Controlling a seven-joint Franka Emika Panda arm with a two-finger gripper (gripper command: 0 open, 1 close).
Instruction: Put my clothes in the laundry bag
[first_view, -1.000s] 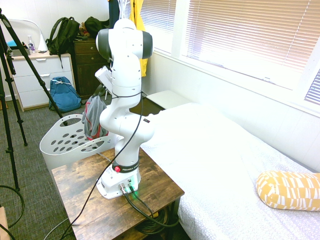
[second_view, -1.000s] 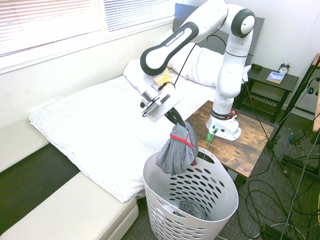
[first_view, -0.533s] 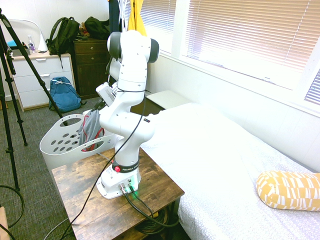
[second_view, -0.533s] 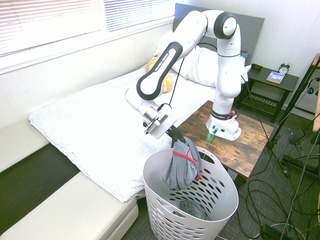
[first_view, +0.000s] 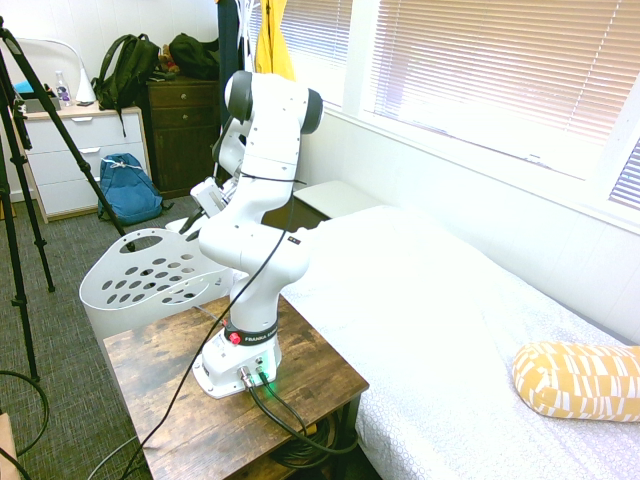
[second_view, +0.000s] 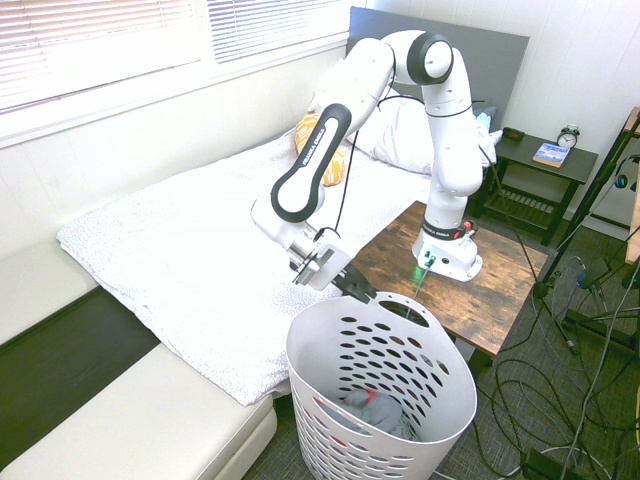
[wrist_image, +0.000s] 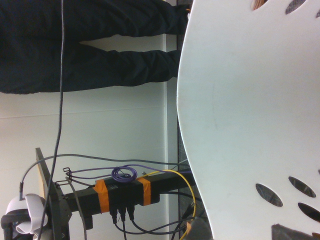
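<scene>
The grey garment with red-pink edging (second_view: 378, 410) is lying low inside the white basket (second_view: 340, 440), bunched up and showing through the open top, with some of its red edging facing up. The fingers (second_view: 358, 284) are hanging beside the basket's rim, near the cut-out handle on the side closest to the desk (second_view: 500, 270), and they are not holding the garment. How wide they are standing I cannot tell, since they are showing only as a small dark shape. The wrist view is taking in mostly the basket's smooth white wall and a few of its oval holes, with someone's dark trousers (wrist_image: 100, 65) showing past it; the garment itself I am not making out there for certain. So the main part of the job is looking done: the garment is resting wholly below the rim, and no part of it is hanging over the edge. Some of the cloth is hiding behind the basket's near wall, so I cannot tell whether more than one piece is lying there. What is remaining, as I am judging it, is only drawing the arm away. The fingers are sitting close to the rim, so a sideways move could be catching the handle and tugging the basket; lifting first is seeming safer.
</scene>
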